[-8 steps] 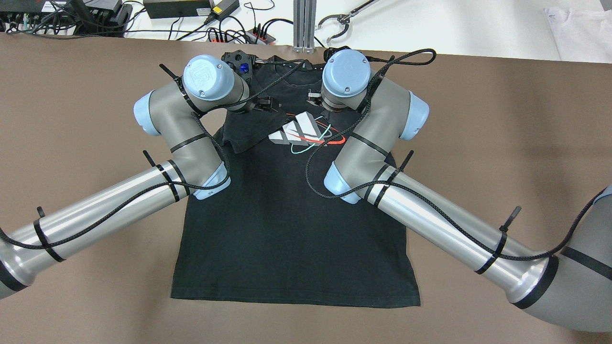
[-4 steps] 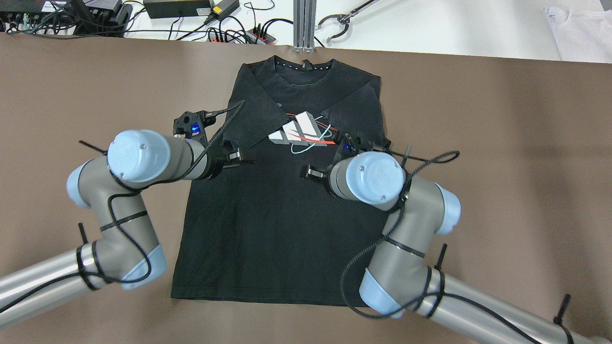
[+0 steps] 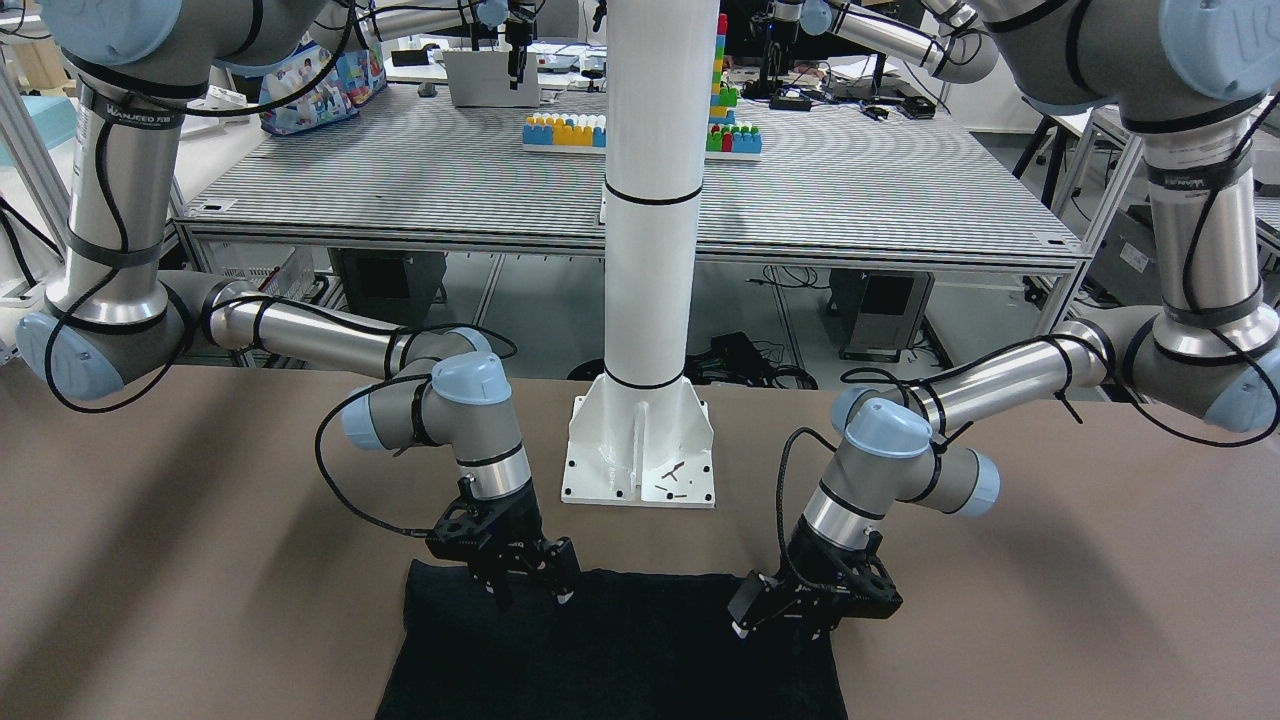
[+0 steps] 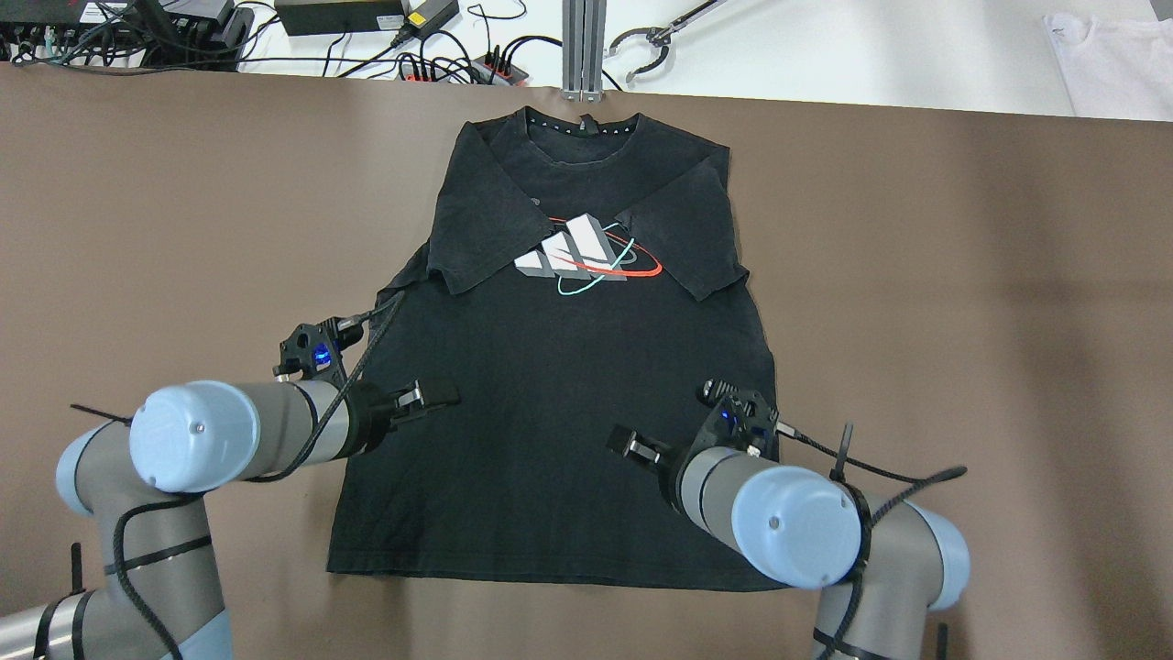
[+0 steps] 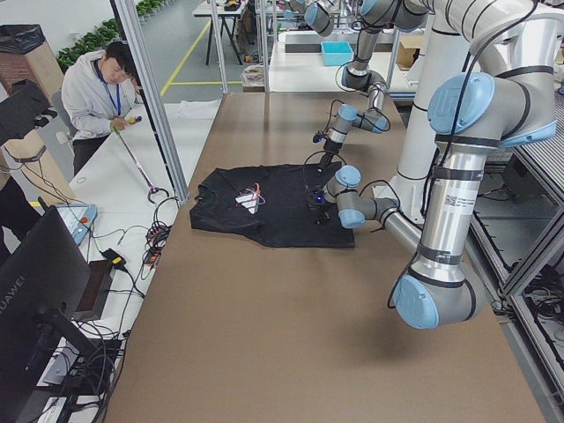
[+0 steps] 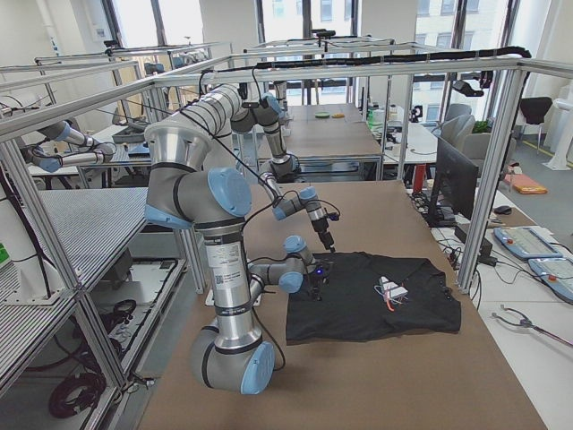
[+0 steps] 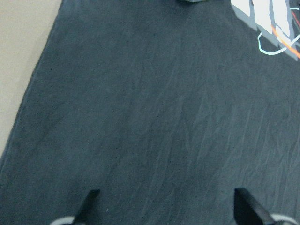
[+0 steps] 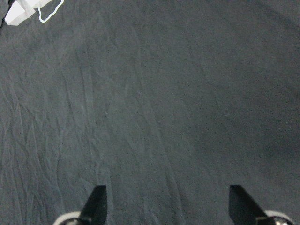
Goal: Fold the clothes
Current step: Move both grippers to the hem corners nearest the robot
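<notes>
Black T-shirt (image 4: 550, 440), one, flat on brown desk (image 4: 916, 275); both hands over its lower half.
Collar toward the far edge, hem nearest the robot, both sleeves folded inward over the chest beside the white, red and teal logo (image 4: 586, 257). Left hand (image 4: 435, 397): fingers spread, nothing between them, over the shirt's left flank just inside the side seam. Right hand (image 4: 632, 446): fingers likewise spread and holding nothing, over the right flank, well apart from the left. White pole base (image 3: 640, 460) stands on the desk just beyond the hem. Cables and power bricks (image 4: 367, 14) lie past the collar; a white garment (image 4: 1113, 50) lies at the far right.
</notes>
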Available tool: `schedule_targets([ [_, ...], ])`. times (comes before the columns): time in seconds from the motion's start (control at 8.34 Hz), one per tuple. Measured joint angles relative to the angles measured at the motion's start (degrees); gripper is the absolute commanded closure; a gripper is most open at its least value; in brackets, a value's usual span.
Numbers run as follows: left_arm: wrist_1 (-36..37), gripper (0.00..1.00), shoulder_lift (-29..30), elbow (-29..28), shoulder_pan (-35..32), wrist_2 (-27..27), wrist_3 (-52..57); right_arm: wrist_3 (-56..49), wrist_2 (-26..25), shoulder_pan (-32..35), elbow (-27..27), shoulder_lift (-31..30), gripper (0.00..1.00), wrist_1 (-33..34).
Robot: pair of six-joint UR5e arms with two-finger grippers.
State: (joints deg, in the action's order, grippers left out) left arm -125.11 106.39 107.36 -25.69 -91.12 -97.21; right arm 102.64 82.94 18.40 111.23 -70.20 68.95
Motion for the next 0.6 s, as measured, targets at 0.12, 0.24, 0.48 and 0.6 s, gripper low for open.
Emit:
schedule_targets([
  [0.12, -0.24, 0.0, -2.88, 2.45, 2.64, 1.49, -1.69, 2.56, -1.75, -2.17, 2.48, -2.85, 0.08, -0.05],
  [0.24, -0.45, 0.0, -5.82, 4.88, 4.97, 2.75, -2.44, 4.12, -2.78, -3.57, 4.99, -6.28, 0.08, -0.49],
  [0.48, -2.72, 0.0, -11.85, 8.17, 8.91, 5.24, -3.18, 5.27, -3.57, -4.94, 8.39, -16.19, 0.09, -7.58],
  [0.6, -5.23, 0.0, -14.78, 8.6, 10.03, 5.85, -3.42, 5.4, -3.69, -5.25, 8.82, -21.12, 0.08, -12.45],
])
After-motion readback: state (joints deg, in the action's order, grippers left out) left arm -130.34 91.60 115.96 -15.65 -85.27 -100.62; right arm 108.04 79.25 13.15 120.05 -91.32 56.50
